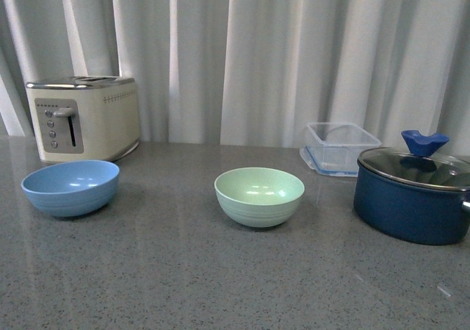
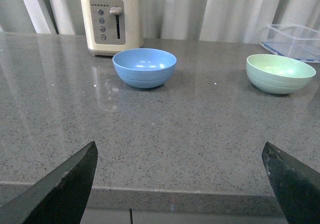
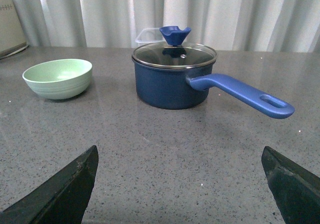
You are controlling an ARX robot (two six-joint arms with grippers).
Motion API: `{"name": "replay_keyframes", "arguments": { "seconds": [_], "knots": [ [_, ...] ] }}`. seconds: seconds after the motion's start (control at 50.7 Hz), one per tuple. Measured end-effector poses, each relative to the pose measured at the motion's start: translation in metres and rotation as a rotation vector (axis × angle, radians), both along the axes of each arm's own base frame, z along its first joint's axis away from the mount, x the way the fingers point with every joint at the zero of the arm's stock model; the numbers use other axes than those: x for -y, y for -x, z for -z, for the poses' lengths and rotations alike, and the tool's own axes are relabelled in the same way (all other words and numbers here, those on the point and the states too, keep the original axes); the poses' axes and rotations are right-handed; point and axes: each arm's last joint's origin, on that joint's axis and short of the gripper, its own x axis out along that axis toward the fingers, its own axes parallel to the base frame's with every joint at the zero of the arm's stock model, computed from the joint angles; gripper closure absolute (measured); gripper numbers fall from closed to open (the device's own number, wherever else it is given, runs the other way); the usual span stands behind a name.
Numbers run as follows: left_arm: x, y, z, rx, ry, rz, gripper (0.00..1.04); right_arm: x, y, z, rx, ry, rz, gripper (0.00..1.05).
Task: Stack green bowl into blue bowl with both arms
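Front view: no arm in frame. Each wrist view shows only two dark tips, cut off at the frame corners. The left hand (image 2: 179,151) is spread wide and empty, back at the table (image 1: 183,278) edge. The blue bowl (image 1: 71,187) sits well ahead of it, before the toaster (image 1: 82,117). The right hand (image 3: 179,151) is likewise spread and empty. The green bowl (image 1: 259,195) sits upright mid-table, well ahead, near the navy pot (image 1: 411,205).
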Motion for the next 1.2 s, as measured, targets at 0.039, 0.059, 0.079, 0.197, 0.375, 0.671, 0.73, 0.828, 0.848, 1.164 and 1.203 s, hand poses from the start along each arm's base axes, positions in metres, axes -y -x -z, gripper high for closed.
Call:
{"name": "replay_keyframes", "arguments": {
  "seconds": [0.039,0.059,0.079,0.197,0.375,0.671,0.73,0.828,0.848,1.164,1.203],
  "knots": [
    [0.0,0.0,0.0,0.0,0.0,0.0,0.07,0.0,0.0,0.0,0.0,0.0,0.0,0.1],
    [0.0,0.0,0.0,0.0,0.0,0.0,0.07,0.0,0.0,0.0,0.0,0.0,0.0,0.1],
    [0.0,0.0,0.0,0.0,0.0,0.0,0.07,0.0,0.0,0.0,0.0,0.0,0.0,0.1],
    [0.0,0.0,0.0,0.0,0.0,0.0,0.07,0.0,0.0,0.0,0.0,0.0,0.0,0.1],
    [0.0,0.0,0.0,0.0,0.0,0.0,0.07,0.0,0.0,0.0,0.0,0.0,0.0,0.1],
    [-0.014,-0.021,-0.006,-0.414,0.094,-0.275,0.07,0.0,0.0,0.0,0.0,0.0,0.0,0.1],
    [-0.032,-0.048,-0.022,-0.402,0.122,-0.316,0.07,0.0,0.0,0.0,0.0,0.0,0.0,0.1],
    [-0.052,-0.083,-0.045,-0.357,0.13,-0.322,0.07,0.0,0.0,0.0,0.0,0.0,0.0,0.1],
    [-0.055,-0.091,-0.05,-0.363,0.13,-0.315,0.07,0.0,0.0,0.0,0.0,0.0,0.0,0.1],
    [-0.082,-0.207,-0.092,-0.488,0.161,-0.278,0.07,0.0,0.0,0.0,0.0,0.0,0.0,0.1],
    [-0.081,-0.218,-0.098,-0.48,0.163,-0.275,0.07,0.0,0.0,0.0,0.0,0.0,0.0,0.1]
  ]
}}
